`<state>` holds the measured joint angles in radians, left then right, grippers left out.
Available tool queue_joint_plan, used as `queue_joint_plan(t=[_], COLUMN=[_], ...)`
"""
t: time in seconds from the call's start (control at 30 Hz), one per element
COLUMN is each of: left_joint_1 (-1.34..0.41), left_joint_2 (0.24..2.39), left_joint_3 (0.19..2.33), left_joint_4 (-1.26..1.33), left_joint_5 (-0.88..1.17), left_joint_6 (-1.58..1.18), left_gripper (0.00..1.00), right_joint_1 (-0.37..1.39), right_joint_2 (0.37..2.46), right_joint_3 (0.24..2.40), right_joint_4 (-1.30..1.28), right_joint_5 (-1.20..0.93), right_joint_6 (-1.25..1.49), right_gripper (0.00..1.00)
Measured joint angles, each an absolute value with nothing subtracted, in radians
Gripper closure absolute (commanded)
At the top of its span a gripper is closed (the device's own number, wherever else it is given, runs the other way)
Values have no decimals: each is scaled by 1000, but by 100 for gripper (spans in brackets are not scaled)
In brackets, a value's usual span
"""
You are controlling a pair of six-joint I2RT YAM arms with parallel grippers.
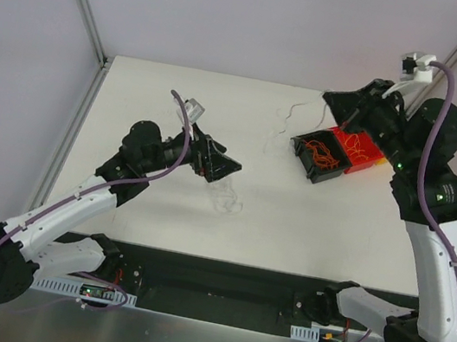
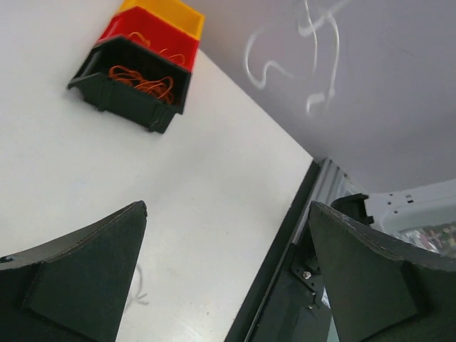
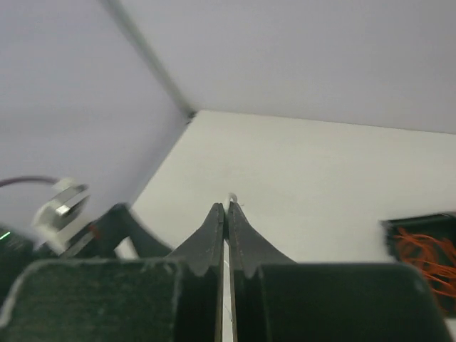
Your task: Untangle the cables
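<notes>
Separating strands: the shut right pincer (image 3: 228,206) seems to pinch a whitish cable (image 1: 290,114) aloft, the left pincer (image 2: 228,214) gapes empty; next, lay it down apart.

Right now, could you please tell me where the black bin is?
In the top view, the black bin sits toward the far right of the table, right against the red bin, with orange cables lying inside it.
</notes>
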<state>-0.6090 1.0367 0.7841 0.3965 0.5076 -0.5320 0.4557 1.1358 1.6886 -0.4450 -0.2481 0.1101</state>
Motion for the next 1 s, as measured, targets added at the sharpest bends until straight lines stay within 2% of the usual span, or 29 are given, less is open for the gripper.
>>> queue_joint_plan(t=[0.2,0.4,0.7,0.83,1.0], left_joint_1=[-609,-609,-609,-609,-609], left_joint_2=[901,849,851,854,865], left_joint_3=[777,723,694,693,687], left_joint_4=[185,114,67,69,62], left_joint_5=[327,286,287,287,286], left_joint_6=[-450,-426,-407,-406,-403], left_gripper=[2,2,2,2,2], right_joint_1=[252,93,-154,-203,-223], right_joint_2=[1182,1312,1664,1821,1921], right_joint_3=[1689,1681,1723,1798,1846], right_joint_4=[-469,-387,-226,-213,-212], right_joint_5=[-46,139,176,176,179], right_joint_6=[70,-38,-73,-73,-81], right_gripper=[100,100,100,100,100])
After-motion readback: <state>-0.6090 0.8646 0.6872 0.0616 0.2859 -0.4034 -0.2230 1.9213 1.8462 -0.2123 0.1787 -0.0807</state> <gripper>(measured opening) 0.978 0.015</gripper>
